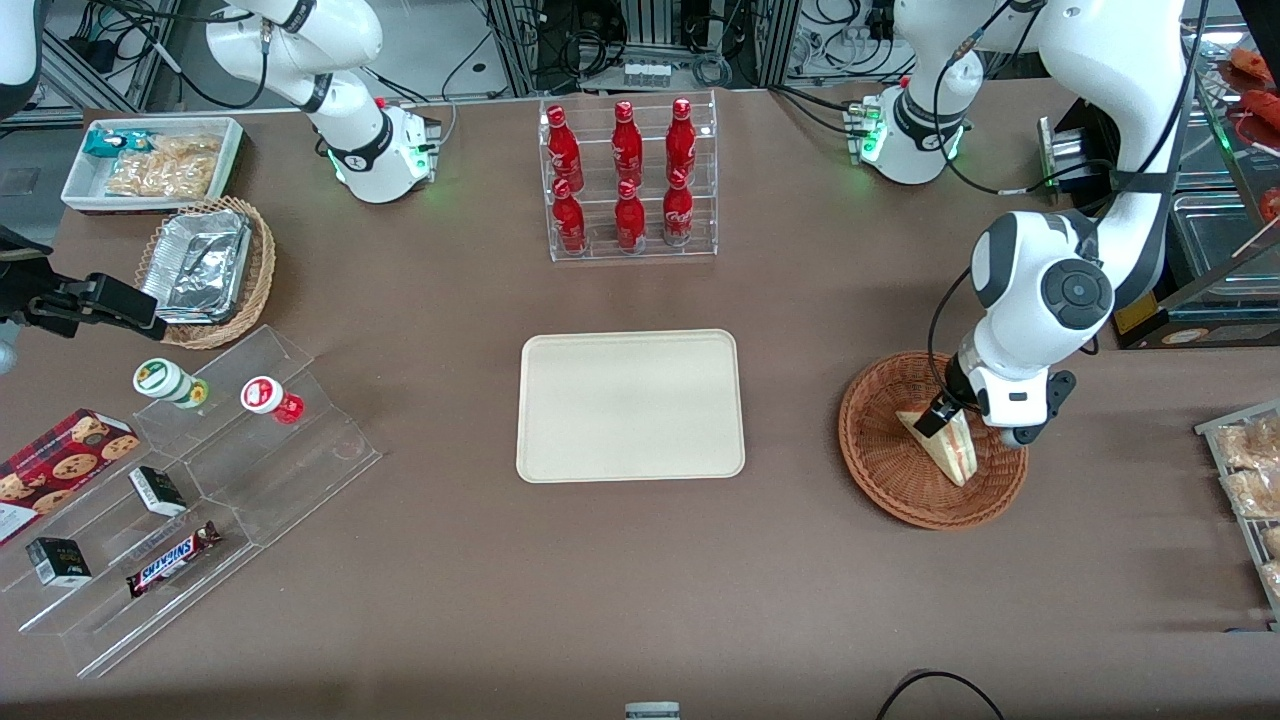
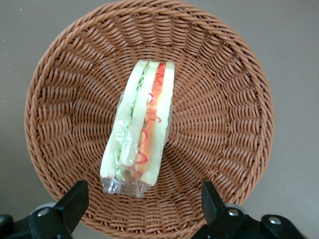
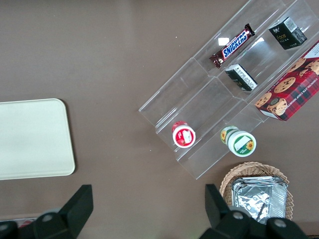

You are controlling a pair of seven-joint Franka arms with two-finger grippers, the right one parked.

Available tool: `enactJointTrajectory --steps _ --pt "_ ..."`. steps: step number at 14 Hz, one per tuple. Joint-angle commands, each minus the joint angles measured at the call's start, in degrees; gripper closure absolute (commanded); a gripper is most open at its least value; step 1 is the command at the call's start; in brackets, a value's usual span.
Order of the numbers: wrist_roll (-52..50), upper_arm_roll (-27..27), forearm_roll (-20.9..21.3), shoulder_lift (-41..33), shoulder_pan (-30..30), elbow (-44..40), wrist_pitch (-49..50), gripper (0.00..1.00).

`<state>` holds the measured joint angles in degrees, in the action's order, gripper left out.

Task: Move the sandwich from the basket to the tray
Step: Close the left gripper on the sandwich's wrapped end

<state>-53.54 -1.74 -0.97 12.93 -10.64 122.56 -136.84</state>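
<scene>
Front view: my end effector (image 1: 948,418) above basket (image 1: 880,470), over sandwich (image 1: 944,442); tray (image 1: 630,405) bare on counter (image 1: 640,580), well apart toward parked arm. Left wrist view: my fingers (image 2: 75,201) spread wide, released, above sandwich (image 2: 142,127) lying in basket (image 2: 224,99); no contact

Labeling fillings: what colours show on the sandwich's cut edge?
Green and orange-red between white bread on the sandwich; clearest in left wrist view, tool open above it.

Reddish-brown woven basket (image 2: 224,124); white, green, orange-red sandwich (image 2: 142,129); cream tray (image 1: 630,405).
</scene>
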Motion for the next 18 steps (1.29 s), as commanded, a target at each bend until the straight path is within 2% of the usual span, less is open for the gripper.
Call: enactJointTrajectory --steps 1,7,8,9,10,11,12,13,15,18 --pt "1.5 -0.5 1.1 0.3 0.0 -0.7 0.3 0.00" --pt "2.9 -0.6 1.0 5.3 1.1 -2.7 -0.3 0.01" --pt "2.8 -0.7 0.9 6.7 1.1 -3.6 -0.3 0.12" --pt "2.2 -0.6 0.8 7.2 1.0 -4.0 -0.3 0.33" --pt "2.1 -0.7 0.8 6.8 1.0 -3.9 -0.2 0.61" --pt "2.0 -0.7 0.8 6.8 1.0 -3.9 0.0 0.83" --pt "2.0 -0.7 0.8 6.8 1.0 -4.0 0.0 0.89" --pt "1.9 -0.6 0.8 6.3 1.0 -4.1 0.2 0.92" --pt "2.4 -0.6 0.9 4.3 1.0 -5.2 2.5 0.93" --pt "8.3 -0.2 1.0 3.6 0.1 -12.0 16.5 0.93"
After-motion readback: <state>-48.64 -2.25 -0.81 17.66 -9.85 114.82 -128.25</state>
